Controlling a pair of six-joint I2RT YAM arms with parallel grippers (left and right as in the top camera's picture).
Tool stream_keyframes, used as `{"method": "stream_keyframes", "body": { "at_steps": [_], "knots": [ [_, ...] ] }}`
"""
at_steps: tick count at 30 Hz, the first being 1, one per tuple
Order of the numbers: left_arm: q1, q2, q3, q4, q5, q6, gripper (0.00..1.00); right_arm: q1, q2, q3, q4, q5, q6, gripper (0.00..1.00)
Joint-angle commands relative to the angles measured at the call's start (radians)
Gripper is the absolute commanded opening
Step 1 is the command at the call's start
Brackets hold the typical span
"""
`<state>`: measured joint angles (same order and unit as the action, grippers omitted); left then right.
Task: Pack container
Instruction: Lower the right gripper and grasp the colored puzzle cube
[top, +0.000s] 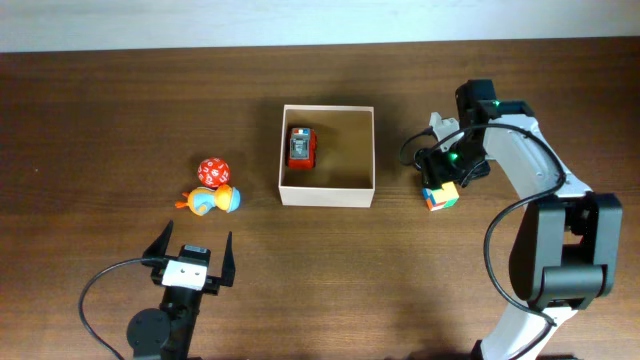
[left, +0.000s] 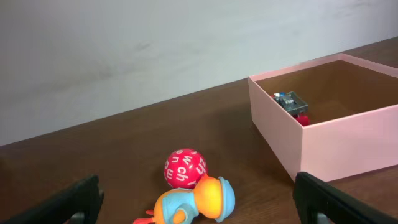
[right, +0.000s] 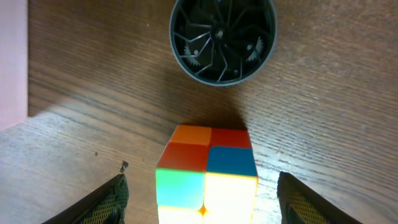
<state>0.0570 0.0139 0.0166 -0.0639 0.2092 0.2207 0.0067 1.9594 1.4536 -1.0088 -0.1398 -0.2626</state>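
Though the dark wood-grain table (top: 100, 100) carries several toys, only one lies in the single container (top: 327, 195), a square, shallow box with thin pale walls and a tan cardboard floor near the table's middle: a boxy red toy car (top: 301, 147) by its left wall. Left of the box sit two toys close together, one red ball (top: 212, 171) printed with white letters and one smooth orange-and-blue plastic duck (top: 212, 200). On the right stands one glossy colour-tiled puzzle cube (right: 205, 177), the right fingers (right: 112, 199) spread either side, not pinching it. One dark round cup (right: 222, 38) with toothed spokes lies just beyond. The left fingers (left: 68, 202) gape wide, holding nothing.
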Motion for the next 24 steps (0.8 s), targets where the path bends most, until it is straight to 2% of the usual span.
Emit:
{"method": "stream_keyframes", "body": {
  "at_steps": [1,7,11,12,15,24],
  "knots": [
    [-0.004,-0.007,-0.007,0.000,-0.004,0.013,0.99,0.005,0.014,-0.053,0.022,-0.002,-0.003,0.71],
    [-0.004,-0.007,-0.007,0.000,-0.004,0.013,0.99,0.005,0.022,-0.116,0.064,-0.002,-0.002,0.70],
    [-0.004,-0.007,-0.007,0.000,-0.004,0.013,0.99,0.005,0.026,-0.122,0.076,-0.002,-0.002,0.55],
    [-0.004,-0.007,-0.007,0.000,-0.004,0.013,0.99,0.005,0.026,-0.122,0.079,-0.002,-0.002,0.47],
    [-0.004,-0.007,-0.007,0.000,-0.004,0.013,0.99,0.005,0.026,-0.122,0.082,-0.002,-0.002,0.35],
    [-0.004,-0.007,-0.007,0.000,-0.004,0.013,0.99,0.005,0.026,-0.118,0.090,-0.007,0.009,0.34]
  ]
}}
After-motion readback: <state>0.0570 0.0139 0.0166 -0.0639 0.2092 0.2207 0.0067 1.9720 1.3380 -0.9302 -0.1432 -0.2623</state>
